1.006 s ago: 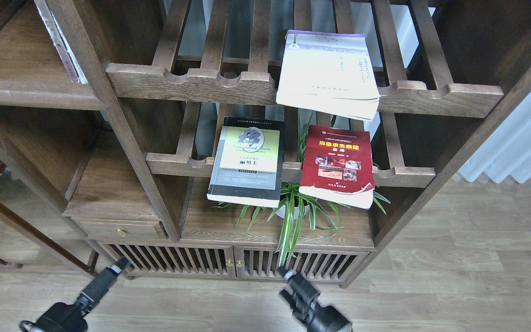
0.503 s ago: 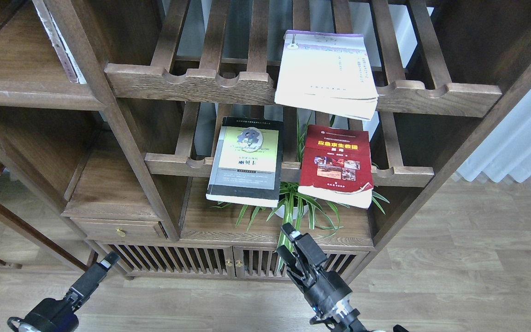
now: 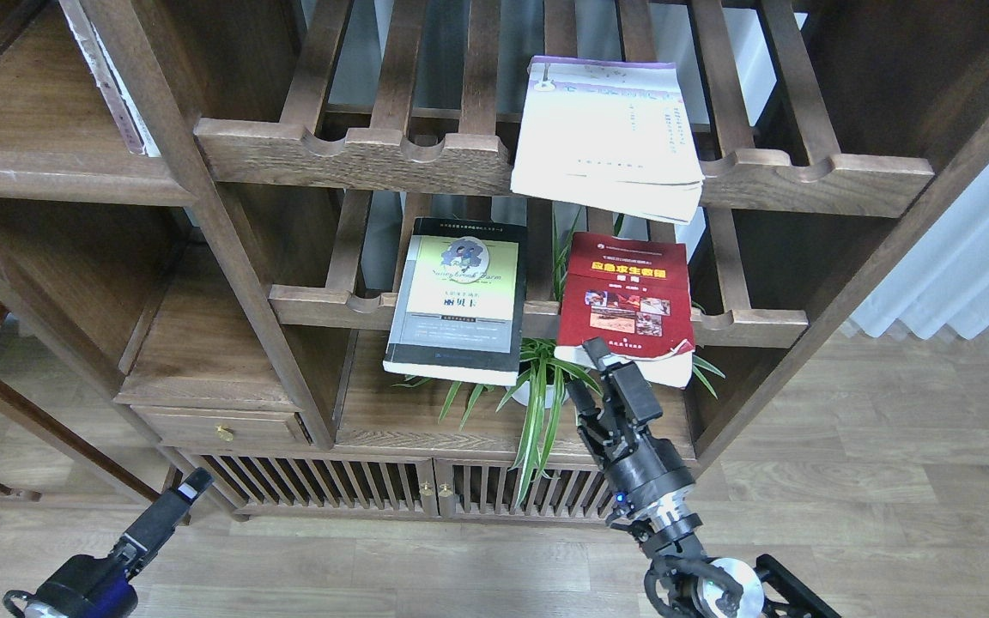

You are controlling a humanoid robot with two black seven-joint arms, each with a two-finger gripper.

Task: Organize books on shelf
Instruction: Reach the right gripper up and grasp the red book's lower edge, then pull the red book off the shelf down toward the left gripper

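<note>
The red book [image 3: 627, 296] and the grey-black book [image 3: 458, 300] lie side by side on the lower slatted rack and overhang its front rail. The cream-white book [image 3: 606, 137] lies on the upper slatted rack. The solid board shelf [image 3: 39, 176] is at the upper left. My right gripper [image 3: 595, 371] is open and empty, its fingers just below the red book's curled front edge, in front of the plant. My left gripper [image 3: 192, 482] is low at the bottom left, near the cabinet base, too small to tell open from shut.
A thin white book with a pinkish spine [image 3: 108, 77] leans on the board shelf. A spider plant in a white pot [image 3: 546, 390] stands under the books. Slatted cabinet doors [image 3: 348, 485] and a drawer [image 3: 220, 425] are below. A curtain [image 3: 967, 257] hangs at the right.
My right arm has risen from floor level up and to the right, to the red book's front edge. My left gripper has moved slightly left. The books have not moved.
</note>
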